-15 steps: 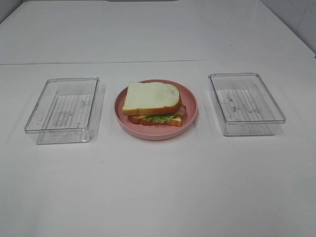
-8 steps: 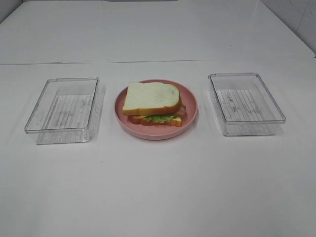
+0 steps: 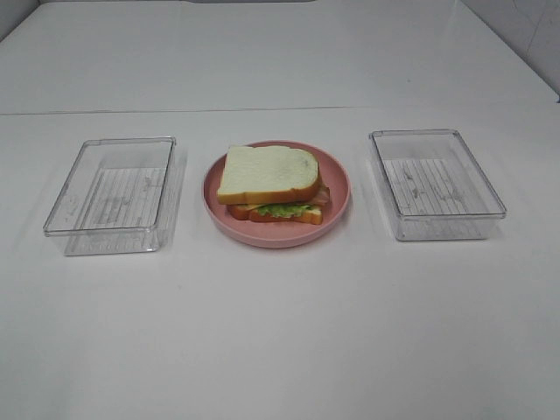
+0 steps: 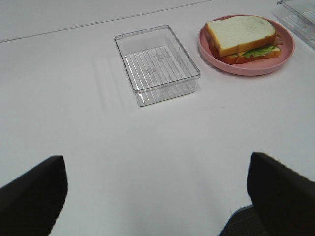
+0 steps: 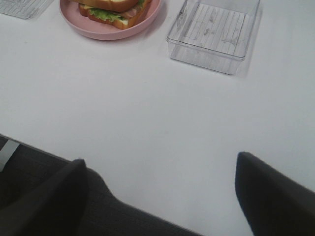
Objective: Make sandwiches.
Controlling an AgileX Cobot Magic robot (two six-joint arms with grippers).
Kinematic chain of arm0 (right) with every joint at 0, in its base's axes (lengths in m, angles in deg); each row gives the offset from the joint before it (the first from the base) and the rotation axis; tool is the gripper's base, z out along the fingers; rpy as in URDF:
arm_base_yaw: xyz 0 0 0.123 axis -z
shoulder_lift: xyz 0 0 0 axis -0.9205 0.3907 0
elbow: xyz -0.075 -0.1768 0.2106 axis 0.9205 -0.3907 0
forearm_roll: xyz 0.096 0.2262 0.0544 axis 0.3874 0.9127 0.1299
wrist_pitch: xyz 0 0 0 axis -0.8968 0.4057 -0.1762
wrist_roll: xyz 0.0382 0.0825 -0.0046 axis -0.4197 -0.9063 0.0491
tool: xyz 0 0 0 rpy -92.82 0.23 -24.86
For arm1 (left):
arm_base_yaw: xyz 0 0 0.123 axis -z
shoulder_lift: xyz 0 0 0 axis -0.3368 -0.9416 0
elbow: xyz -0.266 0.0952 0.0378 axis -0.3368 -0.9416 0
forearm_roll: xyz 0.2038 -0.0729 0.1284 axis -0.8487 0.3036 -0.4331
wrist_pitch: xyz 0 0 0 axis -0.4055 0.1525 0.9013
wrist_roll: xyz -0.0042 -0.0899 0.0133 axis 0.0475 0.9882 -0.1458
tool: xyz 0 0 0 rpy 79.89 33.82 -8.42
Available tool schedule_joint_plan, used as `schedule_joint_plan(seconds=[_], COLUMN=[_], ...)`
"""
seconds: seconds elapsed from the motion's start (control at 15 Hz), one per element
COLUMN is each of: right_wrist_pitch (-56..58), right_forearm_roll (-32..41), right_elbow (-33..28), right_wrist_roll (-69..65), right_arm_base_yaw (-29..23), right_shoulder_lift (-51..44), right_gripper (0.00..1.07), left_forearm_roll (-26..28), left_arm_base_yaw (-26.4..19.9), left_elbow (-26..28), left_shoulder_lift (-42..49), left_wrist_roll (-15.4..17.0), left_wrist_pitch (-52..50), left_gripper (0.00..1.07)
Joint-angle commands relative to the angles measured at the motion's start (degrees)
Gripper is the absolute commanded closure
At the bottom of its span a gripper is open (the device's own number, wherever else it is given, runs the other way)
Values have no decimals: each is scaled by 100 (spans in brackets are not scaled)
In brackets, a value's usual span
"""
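Note:
A stacked sandwich (image 3: 269,180) lies on the round pink plate (image 3: 337,206) at the table's middle: white bread on top, green lettuce, yellow cheese and reddish bacon showing at its front edge, a second slice below. The left wrist view shows the sandwich (image 4: 243,37) far off, past my left gripper (image 4: 157,196), whose black fingers (image 4: 32,194) stand wide apart over bare table. My right gripper (image 5: 160,196) is open too, near the table's front edge, with the sandwich (image 5: 110,9) well away from it. Neither arm appears in the exterior high view.
A clear rectangular tray (image 3: 114,191) stands left of the plate and a second clear tray (image 3: 435,181) right of it; both hold nothing. The table's near edge (image 5: 59,157) runs across the right wrist view. White tabletop surrounds the three items.

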Motion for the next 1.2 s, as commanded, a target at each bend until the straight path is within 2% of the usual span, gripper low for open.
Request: schedule_joint_plan(seconds=[0.07, 0.13, 0.2, 0.33, 0.47, 0.67, 1.2], right_wrist_pitch=[-69, -69, -69, -74, -74, -74, -74], right_forearm_roll=[57, 57, 57, 57, 52, 46, 52], right_elbow=[-17, -17, -17, -17, -17, -17, -17], right_wrist_roll=[57, 57, 57, 57, 57, 57, 57], right_arm_base_yaw=[126, 688, 1014, 1490, 1868, 1874, 1874], right_shoulder_lift=[-34, -34, -52, -172, -510, -1014, -1003], right_gripper=[31, 31, 31, 31, 31, 31, 31], left_forearm_roll=[23, 29, 29, 29, 29, 29, 29], left_arm_base_yaw=[-69, -533, -768, -1008, -1031, -1020, -1020], left_elbow=[-29, -29, -29, -29, -29, -29, -29], left_shoulder_lift=[126, 126, 126, 132, 143, 143, 149], left_wrist_roll=[6, 6, 6, 6, 6, 6, 6], left_wrist_pitch=[-63, -63, -63, -63, -63, -63, -69], left_gripper=[13, 13, 13, 13, 13, 13, 13])
